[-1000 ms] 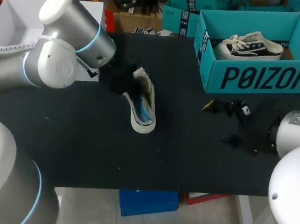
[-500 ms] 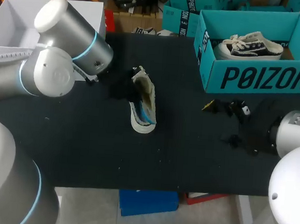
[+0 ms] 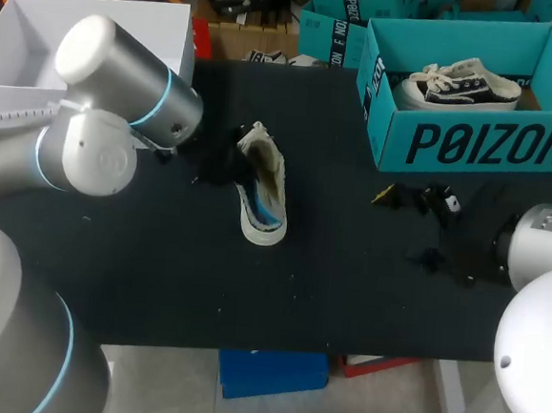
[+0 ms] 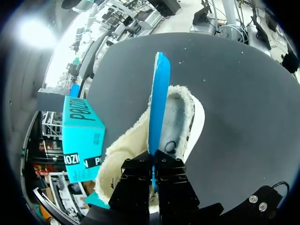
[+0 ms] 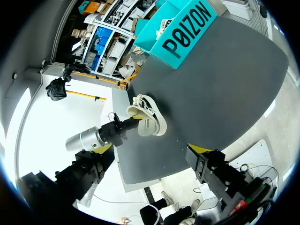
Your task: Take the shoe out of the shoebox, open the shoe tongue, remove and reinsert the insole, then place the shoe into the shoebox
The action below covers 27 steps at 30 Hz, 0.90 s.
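Shoe (image 3: pixel 263 191) standing on its sole mid-table, its blue insole (image 4: pixel 158 93) clamped edge-on in the left gripper (image 4: pixel 153 180).

The insole step is judged to be in hand, though whether the insole is coming out or going back cannot be told. The insole should be kept in line with the opening and moved along the shoe's length, because the shoe is not held down and is likely to be dragged across the table (image 3: pixel 365 290). The right gripper (image 3: pixel 412 198) is parked near the shoebox (image 3: pixel 472 145), well apart from the shoe; it is open. A second shoe (image 3: pixel 467 86) already lies in the shoebox, so room there is limited.
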### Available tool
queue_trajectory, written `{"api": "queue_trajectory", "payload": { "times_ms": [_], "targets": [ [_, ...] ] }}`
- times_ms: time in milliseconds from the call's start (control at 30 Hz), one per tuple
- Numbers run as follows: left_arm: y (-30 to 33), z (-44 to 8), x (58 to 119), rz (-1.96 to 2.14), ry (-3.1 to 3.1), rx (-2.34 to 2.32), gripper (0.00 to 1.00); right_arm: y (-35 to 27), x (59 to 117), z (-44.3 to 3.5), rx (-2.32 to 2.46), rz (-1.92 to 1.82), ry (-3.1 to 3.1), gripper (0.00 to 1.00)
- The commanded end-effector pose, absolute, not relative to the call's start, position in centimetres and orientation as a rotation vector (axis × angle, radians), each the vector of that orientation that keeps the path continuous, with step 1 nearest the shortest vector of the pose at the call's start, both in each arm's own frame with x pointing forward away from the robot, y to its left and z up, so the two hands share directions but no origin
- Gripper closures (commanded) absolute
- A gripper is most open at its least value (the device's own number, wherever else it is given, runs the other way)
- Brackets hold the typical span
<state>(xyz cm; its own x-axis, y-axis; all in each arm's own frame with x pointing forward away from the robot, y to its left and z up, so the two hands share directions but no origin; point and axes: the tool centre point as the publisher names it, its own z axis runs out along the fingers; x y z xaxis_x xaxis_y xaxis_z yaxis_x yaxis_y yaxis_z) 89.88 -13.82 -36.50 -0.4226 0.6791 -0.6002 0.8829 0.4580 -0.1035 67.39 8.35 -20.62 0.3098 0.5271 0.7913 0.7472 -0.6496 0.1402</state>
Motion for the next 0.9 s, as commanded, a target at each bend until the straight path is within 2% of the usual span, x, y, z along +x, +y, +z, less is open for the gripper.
{"api": "queue_trajectory", "payload": {
  "times_ms": [33,900],
  "targets": [
    [-13.7,-36.4,89.9,-0.535,2.213,1.296,1.00,7.6,66.9,-20.8,-2.291,-1.234,-1.151,0.00],
    [-12.6,-36.9,93.8,-0.287,2.176,1.240,1.00,7.6,66.9,-20.8,-2.291,-1.234,-1.151,0.00]
  ]
}}
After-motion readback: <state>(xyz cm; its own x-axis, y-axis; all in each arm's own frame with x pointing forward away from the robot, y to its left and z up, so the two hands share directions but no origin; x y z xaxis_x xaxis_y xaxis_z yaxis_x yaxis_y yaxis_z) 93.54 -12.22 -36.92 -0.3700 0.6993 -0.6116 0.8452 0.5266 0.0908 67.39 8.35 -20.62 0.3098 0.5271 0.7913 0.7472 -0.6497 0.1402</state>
